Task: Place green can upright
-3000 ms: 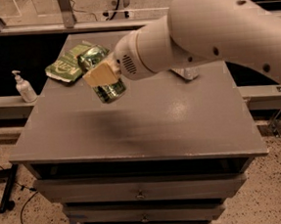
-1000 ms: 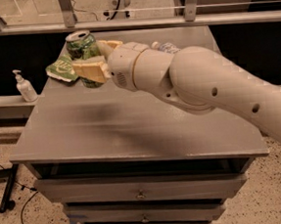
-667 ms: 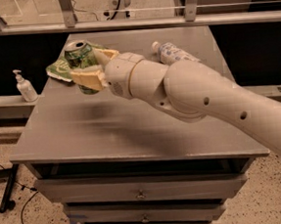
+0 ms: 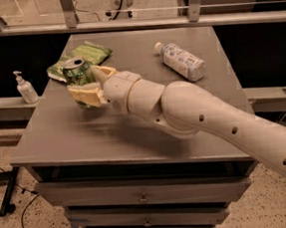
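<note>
Upright and gripped: the end effector point(image 4: 84, 82) has the green can point(image 4: 77, 71) top-up at the left rear of the worktop point(image 4: 135, 136).
One grey worktop, one white arm point(image 4: 198, 116) reaching across from the right, its two pale fingers point(image 4: 87, 95) closed on the can's sides. One clear bottle point(image 4: 181, 60) lies on its side at right rear, well apart. One green snack bag point(image 4: 86, 53) lies just behind the can, and one pump bottle point(image 4: 25, 88) stands off to the left.
</note>
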